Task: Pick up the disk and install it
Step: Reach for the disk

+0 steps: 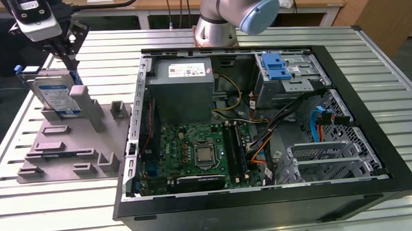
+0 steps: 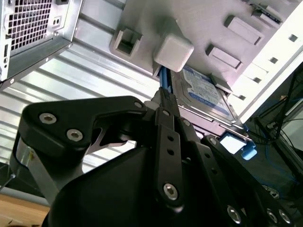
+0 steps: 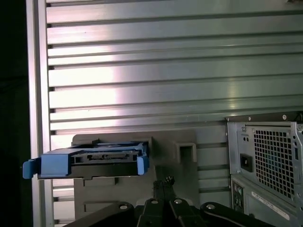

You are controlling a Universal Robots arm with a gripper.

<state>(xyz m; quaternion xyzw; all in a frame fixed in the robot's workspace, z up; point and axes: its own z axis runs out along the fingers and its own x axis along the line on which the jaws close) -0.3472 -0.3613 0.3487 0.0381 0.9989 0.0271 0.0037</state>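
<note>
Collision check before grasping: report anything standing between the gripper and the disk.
Nothing visible lies between the gripper and the disk. A grey fixture post stands beside the disk on the exterior view's right, under the gripper.

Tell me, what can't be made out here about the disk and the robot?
Disk bottom: in the exterior view, hidden behind the posts of the grey holder.
Disk's label: in the first wrist view, the disk is seen edge-on.
Whether the gripper touches the disk: in the second wrist view, its own black body blocks the spot.
Arm: in the exterior view, cut off by the top edge.
</note>
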